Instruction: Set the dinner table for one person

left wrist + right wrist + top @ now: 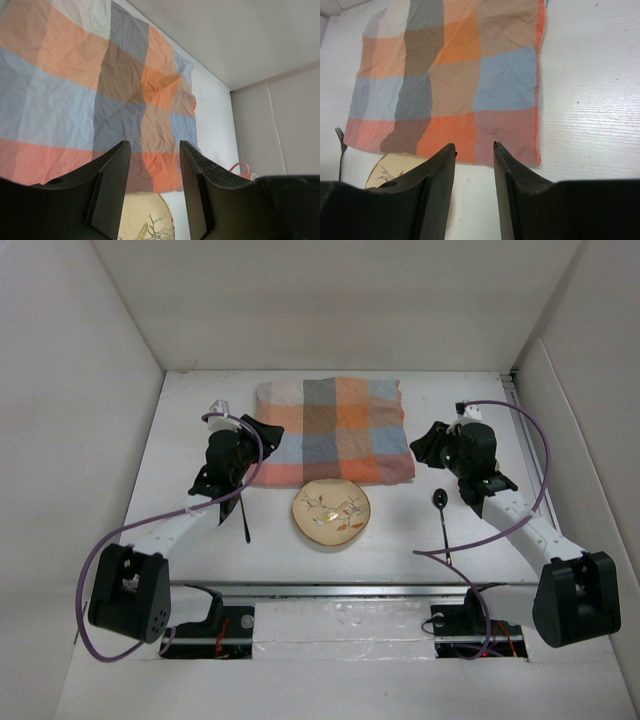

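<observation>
Nearest, well this side of the plate (331, 512): both arm bases along a metal rail (330, 587) at the near edge of the white worktop (400, 555). Between rail and plate, a bare strip of worktop, free in front of the plate.

Left of the plate, just apart from its rim: a dark fork (245, 523), tines pointing away, far half tucked under the left arm (225, 455). Right of the plate, across a wider gap: a dark spoon (441, 518), bowl at the far end, thin handle running back toward the rail. Just outside the spoon, the right arm (470, 455).

Left jaws to the left of the plate and beyond it, over the near left corner of the checked cloth (333, 430). Parted a moderate way, nothing between them, only cloth and a sliver of plate in the gap. Right jaws to the right of the plate and beyond it, at the cloth's near right corner. Parted rather narrowly, gripping nothing, hem and bare worktop below.

Beyond the plate: the cloth spread flat in orange, grey, blue and pink squares, near hem meeting the plate's far rim. Overlapping or merely touching, cannot tell. Bare margins of worktop on either side of the cloth.

Past the cloth's right edge in the left wrist view: a pink loop (241, 169), the rest hidden.

Farthest from the plate: white walls (330, 310) closing the worktop's left, right and far edges
</observation>
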`<state>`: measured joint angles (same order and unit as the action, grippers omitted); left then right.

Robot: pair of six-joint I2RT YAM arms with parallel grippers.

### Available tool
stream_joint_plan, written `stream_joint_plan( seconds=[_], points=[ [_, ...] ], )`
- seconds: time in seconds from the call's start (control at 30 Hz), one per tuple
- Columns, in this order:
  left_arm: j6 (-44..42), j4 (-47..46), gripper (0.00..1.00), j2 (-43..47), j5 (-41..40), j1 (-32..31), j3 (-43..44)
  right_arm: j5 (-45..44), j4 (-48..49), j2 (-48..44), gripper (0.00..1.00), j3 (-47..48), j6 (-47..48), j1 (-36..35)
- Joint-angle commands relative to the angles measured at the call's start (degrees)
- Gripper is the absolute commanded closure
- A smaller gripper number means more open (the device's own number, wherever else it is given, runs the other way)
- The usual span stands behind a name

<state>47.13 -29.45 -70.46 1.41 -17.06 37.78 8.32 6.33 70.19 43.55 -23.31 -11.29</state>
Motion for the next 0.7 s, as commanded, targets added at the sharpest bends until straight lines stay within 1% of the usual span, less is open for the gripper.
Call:
stream_joint_plan(
  seconds=[0.0, 0.03, 0.07, 0.1, 0.13, 0.17, 0.2, 0.23, 0.27, 0.3, 0.33, 0.37, 0.4, 0.47, 0.5, 0.53, 0.6, 0.67],
  points=[
    [-1.96, 2.12, 0.59, -6.94, 2.53, 0.01, 5.63, -3.48, -3.16, -0.06, 0.57, 1.36, 0.37, -1.80],
    [-0.48, 0.64, 0.59, -7.67, 4.46, -0.69, 5.20, -3.05, -3.34, 0.20, 0.58, 1.10, 0.81, -2.50],
    [0.32, -2.68, 0.59, -7.85, 4.48, -1.48, 4.15, -2.09, -2.99, 0.64, 0.65, -0.03, 0.81, -3.03],
    [0.67, -3.50, 0.59, -7.59, 3.96, -2.62, 2.75, -0.08, -2.20, 0.73, 0.83, -1.35, 0.81, -3.82],
    [-0.45, -2.55, 0.59, -7.33, 1.25, -5.41, 2.65, 0.73, -0.80, 0.65, 0.93, -4.06, 0.38, -6.26],
    [-1.60, -1.32, 0.59, -7.15, 0.01, -7.01, 3.00, 1.08, -0.09, 0.47, 1.00, -5.57, 0.20, -7.68],
    [-2.65, -0.09, 0.59, -6.89, -0.79, -8.41, 3.70, 1.61, 0.87, 0.38, 1.00, -6.97, 0.02, -9.17],
    [-3.53, 1.23, 0.59, -6.71, -5.49, -10.00, 3.88, 1.79, 1.92, 0.21, 1.00, -8.29, -0.59, -10.49],
    [-5.02, 1.85, 0.59, -6.63, -7.37, -12.45, 3.79, 1.96, 3.85, 0.38, 1.00, -9.52, -1.03, -13.20],
    [-5.38, 1.68, 0.59, -7.32, -9.13, -12.47, 3.62, 2.14, 4.91, 0.73, 0.78, -11.28, -1.30, -14.62],
    [-5.13, 1.07, 0.59, -8.11, -9.58, -12.47, 3.96, 2.14, 5.62, 1.26, 0.66, -11.73, -1.73, -15.94],
    [-5.47, 1.15, 0.59, -9.51, -8.97, -12.47, 4.93, 2.23, 7.19, 1.78, 0.60, -11.91, -1.91, -17.18],
    [-6.17, 2.11, 0.59, -12.83, -8.19, -12.47, 8.76, 2.06, 7.99, 3.79, 0.55, -11.91, -2.35, -19.36],
    [-7.40, 5.53, 0.60, -16.01, -8.70, -12.99, 13.00, 2.40, 9.66, 6.87, 0.49, -11.21, -2.88, -20.96],
    [-7.41, 5.55, 0.60, -18.12, -8.27, -13.00, 14.85, 2.23, 9.84, 8.37, 0.48, -10.60, -2.88, -22.45],
    [-7.23, 4.94, 0.60, -18.57, -7.40, -13.00, 14.95, 1.19, 10.19, 10.64, 0.48, -10.07, -3.58, -23.24],
    [-6.62, 3.18, 0.60, -18.58, -7.21, -13.00, 14.26, -1.97, 11.25, 11.98, 0.48, -10.06, -4.20, -23.78],
    [-6.27, 1.34, 0.60, -18.31, -6.68, -13.00, 13.38, -3.21, 12.39, 13.73, 0.49, -10.33, -4.90, -24.31]
  ],
)
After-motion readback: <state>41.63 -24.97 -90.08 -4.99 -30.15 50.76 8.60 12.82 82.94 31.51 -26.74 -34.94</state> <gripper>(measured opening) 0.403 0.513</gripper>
